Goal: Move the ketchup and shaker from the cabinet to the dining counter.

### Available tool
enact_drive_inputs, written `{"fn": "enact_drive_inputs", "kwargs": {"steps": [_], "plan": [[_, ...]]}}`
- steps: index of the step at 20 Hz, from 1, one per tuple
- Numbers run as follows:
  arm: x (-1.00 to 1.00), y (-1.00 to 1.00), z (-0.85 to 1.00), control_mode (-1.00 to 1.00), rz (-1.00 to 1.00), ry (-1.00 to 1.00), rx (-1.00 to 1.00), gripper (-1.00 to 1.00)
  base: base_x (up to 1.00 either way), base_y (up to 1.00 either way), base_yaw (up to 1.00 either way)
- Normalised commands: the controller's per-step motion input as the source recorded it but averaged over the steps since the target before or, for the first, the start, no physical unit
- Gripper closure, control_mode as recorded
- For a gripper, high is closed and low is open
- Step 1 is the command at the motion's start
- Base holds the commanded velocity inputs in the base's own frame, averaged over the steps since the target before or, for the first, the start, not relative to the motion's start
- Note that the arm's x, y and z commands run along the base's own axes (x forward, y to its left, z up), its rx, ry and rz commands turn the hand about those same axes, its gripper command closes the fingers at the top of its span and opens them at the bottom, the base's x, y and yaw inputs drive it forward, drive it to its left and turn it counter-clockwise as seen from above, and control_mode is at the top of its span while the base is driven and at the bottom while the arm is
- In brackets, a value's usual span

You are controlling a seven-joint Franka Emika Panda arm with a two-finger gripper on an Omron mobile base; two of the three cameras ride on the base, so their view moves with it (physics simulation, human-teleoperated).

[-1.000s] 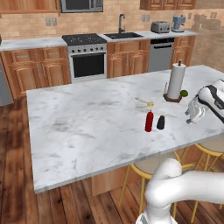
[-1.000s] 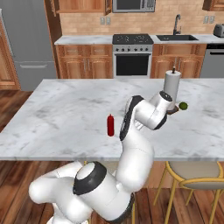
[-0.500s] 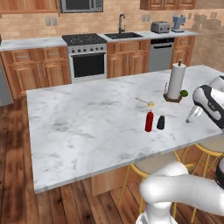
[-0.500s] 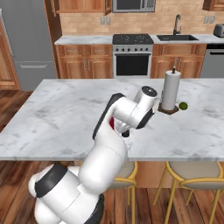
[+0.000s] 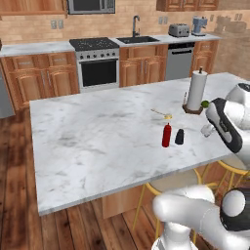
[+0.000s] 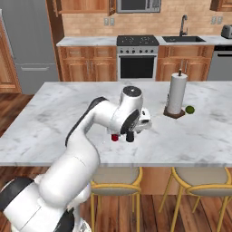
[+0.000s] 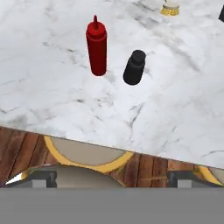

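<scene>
- Hand view looks down past a round yellow-rimmed stool at the veined marble dining counter.
- Two fingertips stand wide apart, holding nothing.
- Beyond them, upright on the marble, the slim red ketchup stands just beside the small black shaker, apart.
- Farther off, in the base views: a paper towel roll, then wooden cabinets, stove and brick-tile wall.

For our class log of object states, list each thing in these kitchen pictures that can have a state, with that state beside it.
ketchup: upright on the dining counter, cap on, not held.
shaker: upright beside the ketchup, apart from it, not held.
paper towel roll: upright on its stand.
pincer: fingers spread wide, holding nothing.
oven door: shut.
</scene>
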Motion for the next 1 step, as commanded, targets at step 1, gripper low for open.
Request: {"fn": "enact_drive_inputs", "kwargs": {"steps": [1], "plan": [[-0.39,0.24,0.16,-1.00,-0.50,0.05,0.02,-1.00,0.00,0.00,0.00]]}}
